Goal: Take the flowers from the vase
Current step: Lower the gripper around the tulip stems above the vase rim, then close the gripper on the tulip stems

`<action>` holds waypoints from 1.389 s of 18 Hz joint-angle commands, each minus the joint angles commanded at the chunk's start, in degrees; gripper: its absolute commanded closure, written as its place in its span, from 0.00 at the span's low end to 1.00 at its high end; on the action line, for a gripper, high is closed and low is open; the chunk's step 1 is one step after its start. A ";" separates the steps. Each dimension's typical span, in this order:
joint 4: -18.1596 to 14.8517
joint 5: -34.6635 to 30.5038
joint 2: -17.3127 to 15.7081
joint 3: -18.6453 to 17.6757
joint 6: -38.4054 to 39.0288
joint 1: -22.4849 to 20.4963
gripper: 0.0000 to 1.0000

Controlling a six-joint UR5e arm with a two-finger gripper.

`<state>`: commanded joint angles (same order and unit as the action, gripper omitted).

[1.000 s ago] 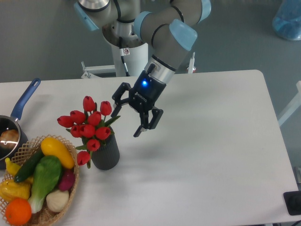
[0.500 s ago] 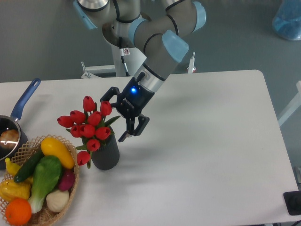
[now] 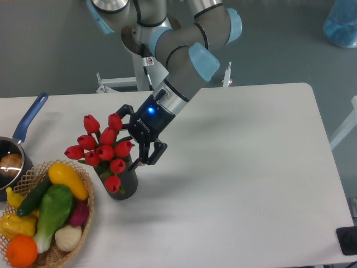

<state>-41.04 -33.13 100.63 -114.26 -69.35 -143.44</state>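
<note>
The flowers (image 3: pixel 103 148) stand in the vase (image 3: pixel 124 183), a bunch of red tulip buds on green stems spreading above its mouth and leaning toward the left, with one bud hanging low over the vase's front rim. The vase sits on the white tabletop (image 3: pixel 240 167), just right of a wicker basket (image 3: pixel 83 215) full of coloured vegetables. The pincer (image 3: pixel 136 151) reaches down from the upper right and sits right against the right side of the bunch, just above the vase's mouth; its dark fingers (image 3: pixel 152 156) are spread apart, with nothing gripped between them, and one finger looks to be among the rightmost buds, though whether it touches them cannot be told. A blue light glows on the wrist above the pincer. Left of the vase, beyond the basket at the tabletop's edge, lies a pan (image 3: pixel 17 151) with a blue handle.
</note>
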 joint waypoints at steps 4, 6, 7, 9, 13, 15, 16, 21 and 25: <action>0.09 0.00 0.26 0.00 -0.44 -0.17 1.00; 0.17 0.00 0.26 0.00 -0.44 -0.26 1.00; 0.09 0.00 0.00 0.00 0.00 -0.35 1.00; 0.09 0.09 -0.44 0.00 0.00 -0.62 1.00; 0.09 1.31 -0.70 0.00 0.00 -0.70 1.00; 0.09 2.98 -1.23 0.00 0.26 -0.79 1.00; 0.09 3.25 -1.84 0.00 0.87 -1.14 1.00; -0.18 6.59 -4.83 0.00 2.55 -3.60 1.00; -0.18 8.17 -6.94 0.17 5.36 -5.27 1.00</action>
<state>-41.22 -24.96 93.70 -114.08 -63.99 -148.71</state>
